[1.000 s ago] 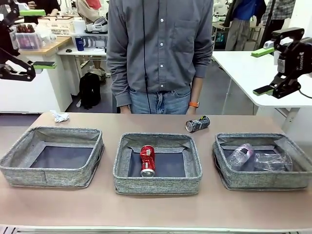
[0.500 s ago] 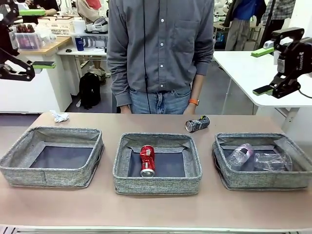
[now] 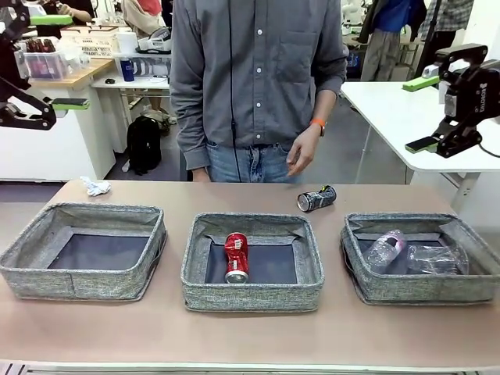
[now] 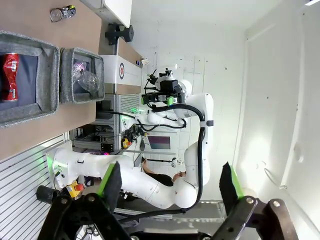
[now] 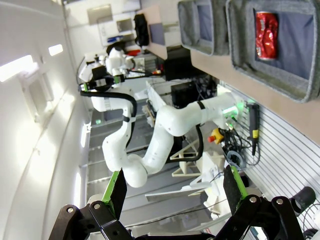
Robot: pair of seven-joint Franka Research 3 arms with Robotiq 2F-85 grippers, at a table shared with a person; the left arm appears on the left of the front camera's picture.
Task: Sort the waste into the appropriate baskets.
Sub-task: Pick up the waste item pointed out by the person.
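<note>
Parked high at the left edge: left gripper [image 3: 62, 61], fingers wide apart, nothing between them. Parked high at the right, above a white side table [image 3: 391, 109]: right gripper [image 3: 422, 113], likewise spread and holding nothing.

Sorted, by the look of it: red drink can [image 3: 236, 257] lying in the middle basket [image 3: 250, 295]; bottle with the pinkish label [image 3: 385, 250] and second clear bottle [image 3: 434, 258] side by side in the right basket [image 3: 414, 291]. Bare dark bottom in the left basket [image 3: 78, 283].

Out on the table [image 3: 250, 336]: black-and-silver drink can [image 3: 316, 198], on its side just beyond the gap between middle and right baskets; small paper wad [image 3: 95, 186] beyond the far left corner of the left basket.

Likely next: fetch the can.
- Come down from above with the right gripper, the nearer one.
- Turn the wrist to clamp across the round body, not along its length.
- Close gently: thin metal, apt to roll if nudged on one side first.
- Mind the person's hand [image 3: 301, 156], hanging just behind and above the can; hold off on any reach-in.
- Lift well over the soft wall, then release low beside the red can.
- For the wad, probably bound for the left basket, pinch right down at the tabletop.

Smooth, matte brownish tabletop. Busy workshop behind: desks, storage boxes, a black backpack [image 3: 144, 144] on the floor, other people farther off.
</note>
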